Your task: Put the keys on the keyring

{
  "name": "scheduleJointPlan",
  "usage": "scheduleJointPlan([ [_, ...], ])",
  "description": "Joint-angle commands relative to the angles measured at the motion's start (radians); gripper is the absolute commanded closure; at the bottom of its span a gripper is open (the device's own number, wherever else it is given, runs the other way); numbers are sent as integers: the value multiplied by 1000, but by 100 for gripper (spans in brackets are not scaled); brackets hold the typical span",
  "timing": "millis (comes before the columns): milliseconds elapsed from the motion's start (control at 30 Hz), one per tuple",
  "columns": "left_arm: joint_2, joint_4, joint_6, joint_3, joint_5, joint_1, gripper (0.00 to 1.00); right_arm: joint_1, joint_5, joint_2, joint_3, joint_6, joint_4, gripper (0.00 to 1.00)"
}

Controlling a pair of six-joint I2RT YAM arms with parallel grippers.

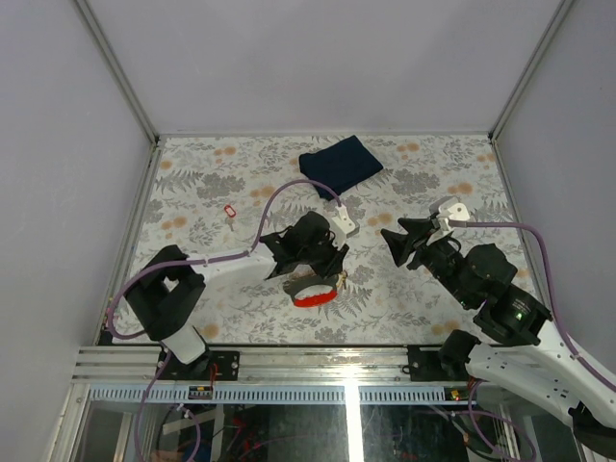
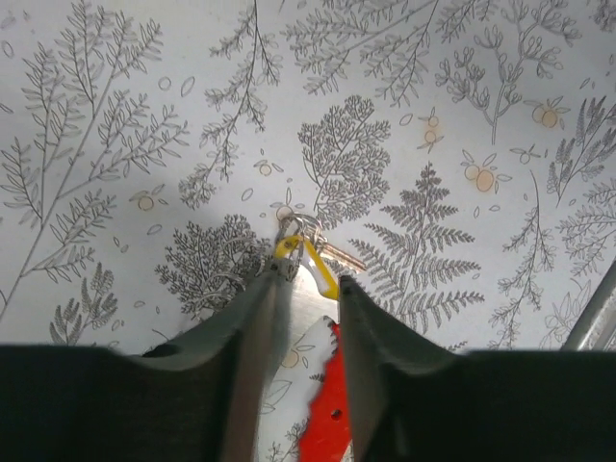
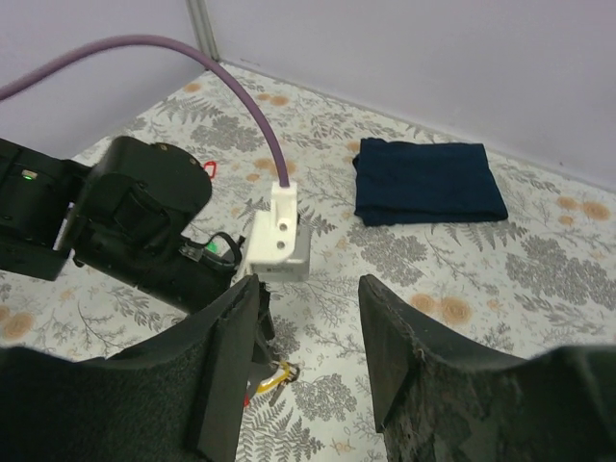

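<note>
Top: keyring [image 1: 229, 211] left of centre, untouched, well apart from both jaws. Left wrist: left jaws slightly parted, yellow key [image 2: 306, 258] on counter [image 2: 115, 115] at tips, seemingly released for regrasp. Right wrist: right jaws partly open, empty, idle.

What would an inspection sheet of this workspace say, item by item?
Surface: table with fern-print cover, flat.
Job's things: yellow key at the tips of the left gripper; small red tag lying apart, further left; green key not seen.
Clutter: folded dark blue cloth at the far side; unidentified red-and-white item under the left arm.
Grippers: left gripper slightly open above the key; right gripper open, empty.
Cables: left cable and right cable, purple, arch above the cover.
Surroundings: pale walls, metal frame; nothing else seen.
</note>
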Motion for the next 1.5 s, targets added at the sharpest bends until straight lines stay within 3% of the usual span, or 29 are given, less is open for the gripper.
scheduleJointPlan([
  [0, -24, 115, -36, 13, -23, -5, 63, 6, 66, -11, -12, 35, 23, 47],
  [133, -87, 148, -57, -27, -49, -4, 45, 5, 147, -12, -35, 57, 34, 47],
  [167, -115, 158, -68, -41, -58, -5, 35, 5, 162, -11, -42, 56, 39, 46],
  [200, -146, 165, -77, -52, -58, -5, 15, 6, 171, -11, -50, 52, 50, 43],
  [233, -183, 169, -86, -61, -51, -5, 2, 5, 181, -11, -60, 50, 64, 40],
  [267, -238, 181, -102, -68, -31, -5, 0, 6, 206, -9, -73, 59, 93, 37],
  [433, -434, 312, -255, -120, 58, -13, 0, 6, 329, 48, -157, 131, 273, 28],
  [567, -484, 459, -374, -120, 115, -55, 0, 6, 369, 176, -216, 280, 485, 20],
  [767, -384, 560, -289, -6, 132, -261, 0, 6, 352, 457, -177, 551, 596, 9],
  [867, -313, 589, -270, 53, 178, -306, 0, 6, 328, 556, -128, 638, 570, 1],
  [1100, -179, 601, -207, 161, 250, -341, 0, 39, 349, 607, -61, 706, 473, 1],
  [1300, -165, 567, -144, 197, 335, -342, 0, 39, 336, 619, -59, 777, 428, 1],
  [1467, -164, 505, -97, 228, 352, -342, 0, 39, 326, 669, 34, 818, 261, 1],
])
